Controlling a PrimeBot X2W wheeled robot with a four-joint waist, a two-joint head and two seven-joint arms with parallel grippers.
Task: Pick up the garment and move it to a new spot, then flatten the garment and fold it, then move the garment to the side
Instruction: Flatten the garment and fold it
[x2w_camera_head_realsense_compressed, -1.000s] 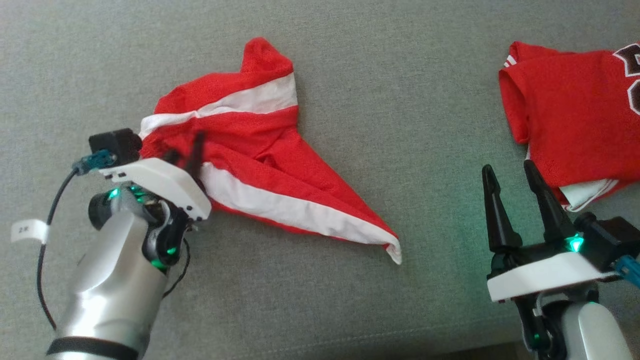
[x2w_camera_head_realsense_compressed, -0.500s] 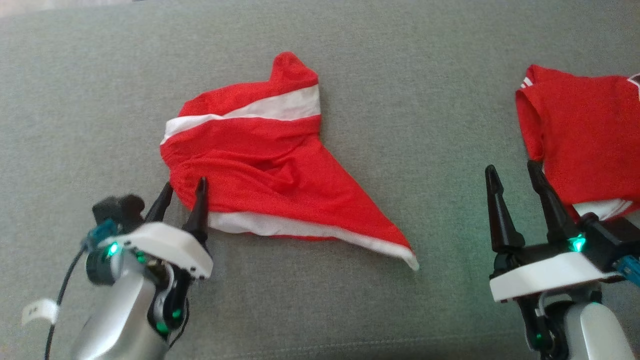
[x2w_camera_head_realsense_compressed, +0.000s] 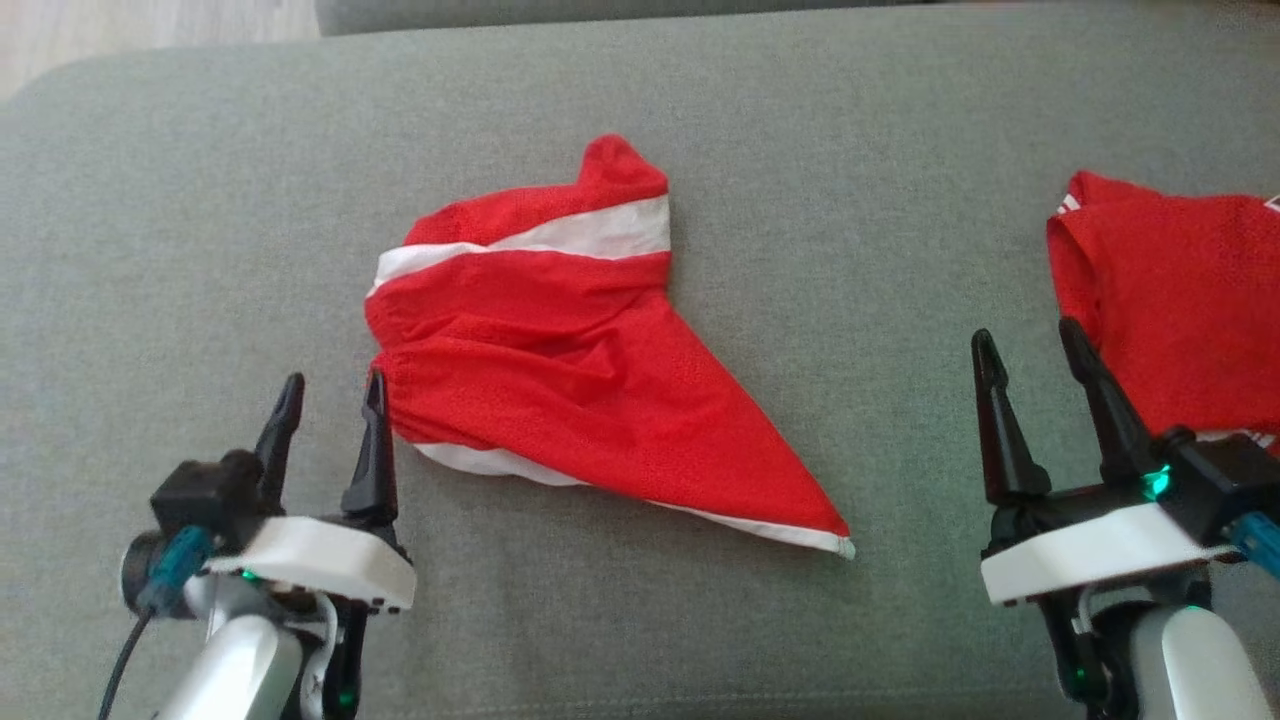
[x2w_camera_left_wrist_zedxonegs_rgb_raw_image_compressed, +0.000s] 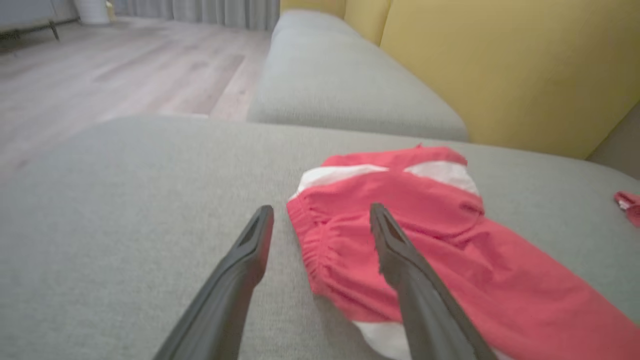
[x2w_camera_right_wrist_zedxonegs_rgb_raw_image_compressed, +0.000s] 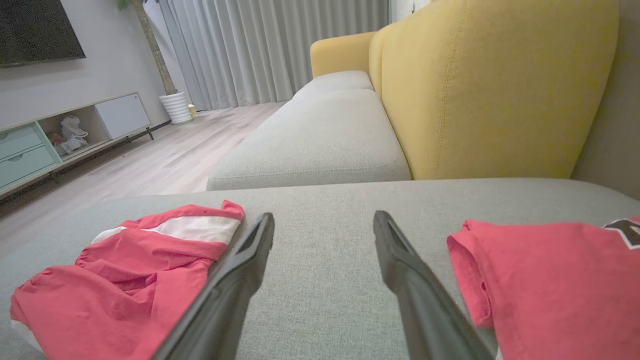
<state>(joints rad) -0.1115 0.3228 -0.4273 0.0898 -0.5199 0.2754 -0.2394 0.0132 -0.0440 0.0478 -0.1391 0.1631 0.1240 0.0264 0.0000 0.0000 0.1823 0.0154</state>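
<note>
The garment (x2w_camera_head_realsense_compressed: 560, 370) is a pair of red shorts with white stripes, lying crumpled in a rough triangle on the grey cushion (x2w_camera_head_realsense_compressed: 200, 250). Its gathered waistband faces my left gripper (x2w_camera_head_realsense_compressed: 330, 395), which stands open just off that edge with nothing between its fingers. In the left wrist view the garment (x2w_camera_left_wrist_zedxonegs_rgb_raw_image_compressed: 425, 235) lies ahead and to the right, partly behind the right finger (x2w_camera_left_wrist_zedxonegs_rgb_raw_image_compressed: 410, 270). At the lower right my right gripper (x2w_camera_head_realsense_compressed: 1030, 345) is open and empty, well clear of the garment. The right wrist view has the garment (x2w_camera_right_wrist_zedxonegs_rgb_raw_image_compressed: 125, 270) at its lower left.
A folded red jersey (x2w_camera_head_realsense_compressed: 1180, 310) lies at the cushion's right edge, close beside my right gripper, and appears as the jersey (x2w_camera_right_wrist_zedxonegs_rgb_raw_image_compressed: 555, 280) in the right wrist view. A yellow sofa back (x2w_camera_right_wrist_zedxonegs_rgb_raw_image_compressed: 490, 85) rises behind the cushion. Wooden floor (x2w_camera_left_wrist_zedxonegs_rgb_raw_image_compressed: 100, 75) lies beyond its left end.
My left gripper has opened, let go of the garment's waistband and drawn back toward me. The garment now lies flatter. The head camera has tilted, shifting the whole picture down and right.
</note>
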